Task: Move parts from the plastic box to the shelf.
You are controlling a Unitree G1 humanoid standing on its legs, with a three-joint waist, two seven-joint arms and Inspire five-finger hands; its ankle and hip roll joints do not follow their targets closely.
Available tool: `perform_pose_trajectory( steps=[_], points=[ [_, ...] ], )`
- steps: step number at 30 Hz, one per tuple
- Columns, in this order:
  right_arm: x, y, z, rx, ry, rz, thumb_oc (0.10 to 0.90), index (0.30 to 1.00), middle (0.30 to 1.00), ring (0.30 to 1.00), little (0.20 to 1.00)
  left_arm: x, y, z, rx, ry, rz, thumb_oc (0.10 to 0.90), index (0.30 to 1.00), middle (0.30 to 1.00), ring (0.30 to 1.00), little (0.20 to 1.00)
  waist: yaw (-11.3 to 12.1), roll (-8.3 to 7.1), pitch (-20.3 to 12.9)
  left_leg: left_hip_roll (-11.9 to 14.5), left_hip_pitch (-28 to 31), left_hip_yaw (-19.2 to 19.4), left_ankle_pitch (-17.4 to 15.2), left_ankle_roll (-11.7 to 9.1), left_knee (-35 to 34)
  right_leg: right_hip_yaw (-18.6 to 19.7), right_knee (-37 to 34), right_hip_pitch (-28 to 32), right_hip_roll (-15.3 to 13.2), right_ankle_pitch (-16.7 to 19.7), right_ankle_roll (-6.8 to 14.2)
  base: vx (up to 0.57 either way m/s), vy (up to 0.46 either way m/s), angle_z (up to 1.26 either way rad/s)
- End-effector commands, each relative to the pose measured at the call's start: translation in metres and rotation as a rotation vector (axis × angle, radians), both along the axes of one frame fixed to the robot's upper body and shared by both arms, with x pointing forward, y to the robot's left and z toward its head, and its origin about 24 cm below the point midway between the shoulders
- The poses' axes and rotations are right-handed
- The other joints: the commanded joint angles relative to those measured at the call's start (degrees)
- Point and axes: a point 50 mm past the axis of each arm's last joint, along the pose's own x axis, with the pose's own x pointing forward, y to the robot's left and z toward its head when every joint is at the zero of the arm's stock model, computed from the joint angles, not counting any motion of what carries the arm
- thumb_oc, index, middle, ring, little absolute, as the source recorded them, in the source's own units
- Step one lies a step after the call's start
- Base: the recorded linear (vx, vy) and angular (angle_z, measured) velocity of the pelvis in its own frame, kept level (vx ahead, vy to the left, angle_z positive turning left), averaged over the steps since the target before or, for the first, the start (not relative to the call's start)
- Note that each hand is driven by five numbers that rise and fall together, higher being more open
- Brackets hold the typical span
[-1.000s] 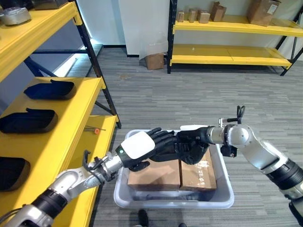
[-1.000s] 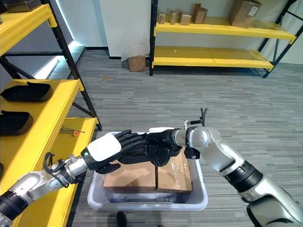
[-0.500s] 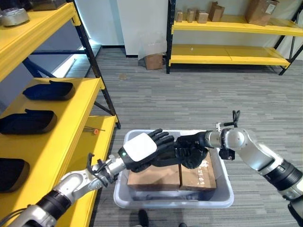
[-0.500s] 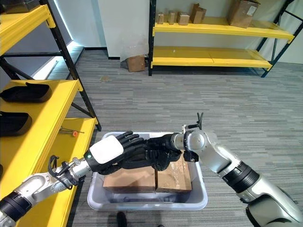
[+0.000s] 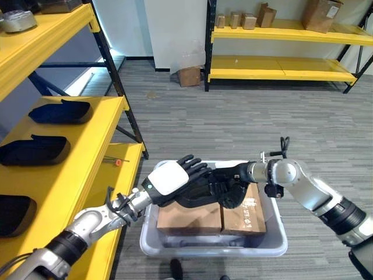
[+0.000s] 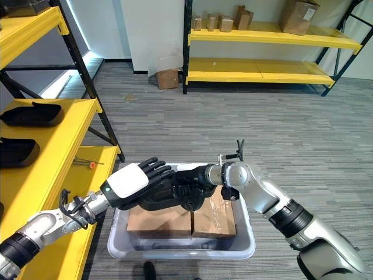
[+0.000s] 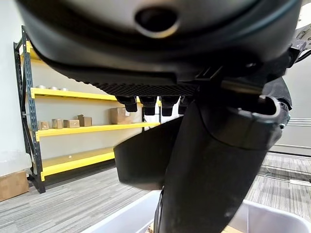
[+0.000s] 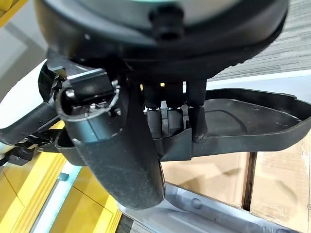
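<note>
Over the grey plastic box (image 5: 274, 245) both hands meet on one black moulded part (image 5: 201, 197). My left hand (image 5: 168, 178), white cover upward, lies on the part's left end with its fingers stretched out; its wrist view has the part (image 7: 141, 155) between thumb and fingers. My right hand (image 5: 233, 175) grips the right end, fingers curled over the rim of the part (image 8: 243, 121). Two cardboard boxes (image 5: 189, 217) lie in the plastic box under the part. The yellow shelf (image 5: 87, 157) stands at the left.
Three black parts (image 5: 61, 111) lie on the left shelf's levels, and a small orange-tipped tool (image 5: 116, 160) on its lower board. Another yellow shelf (image 5: 280, 67) with cartons stands across the room, a small carton (image 5: 190, 74) on the floor beside it.
My right arm has moved left, carrying the black part further under my left hand. The left hand has stayed nearly in place.
</note>
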Motion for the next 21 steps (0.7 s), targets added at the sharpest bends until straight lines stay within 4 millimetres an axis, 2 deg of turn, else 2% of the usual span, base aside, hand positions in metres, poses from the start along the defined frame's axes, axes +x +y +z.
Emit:
perform_pose_trajectory(
  steps=[1,8,9,14,21],
  points=[
    [0.014,0.017,0.039,0.043,-0.194,0.049,0.400,0.300,0.300,0.300,0.300,0.018,-0.013,0.026,-0.129,-0.122,-0.040,0.900,1.000,1.000,1.000,1.000,1.34,-0.25,-6.25,3.90,5.84,0.70,-8.41,-2.60,-0.41,0.55,1.20,-7.66,0.75,5.56,2.15,0.00,0.000,0.00],
    [0.019,0.005,0.040,0.015,-0.209,0.010,0.400,0.300,0.300,0.300,0.300,0.020,0.000,0.028,-0.078,-0.144,0.004,0.900,1.000,1.000,1.000,1.000,1.09,-0.04,-6.34,3.97,6.05,0.95,-8.38,-2.64,-0.41,0.59,1.08,-7.54,0.70,5.69,2.23,0.00,0.000,-0.01],
    [0.018,-0.001,0.042,-0.001,-0.215,-0.005,0.400,0.300,0.300,0.300,0.300,0.020,0.007,0.028,-0.054,-0.153,0.027,0.900,1.000,1.000,1.000,1.000,0.89,-0.03,-6.29,3.93,6.09,1.02,-8.40,-2.66,-0.41,0.58,1.08,-7.62,0.66,5.78,2.30,0.00,0.000,-0.04],
    [0.017,-0.010,0.044,-0.021,-0.207,-0.037,0.400,0.300,0.300,0.300,0.300,0.021,0.019,0.027,-0.047,-0.177,0.083,0.900,1.000,1.000,1.000,1.000,0.71,-0.01,-6.31,3.89,6.13,1.05,-8.43,-2.64,-0.41,0.69,1.14,-7.66,0.70,5.73,2.26,0.00,0.003,-0.04],
    [0.016,-0.029,0.047,-0.046,-0.191,-0.086,0.400,0.300,0.300,0.300,0.300,0.024,0.049,0.035,-0.023,-0.264,0.196,0.900,1.000,1.000,1.000,1.000,0.44,-0.23,-6.33,3.96,6.27,1.45,-8.31,-2.76,-0.41,0.83,1.03,-7.68,0.66,6.00,2.30,0.00,0.001,-0.02]
  ],
)
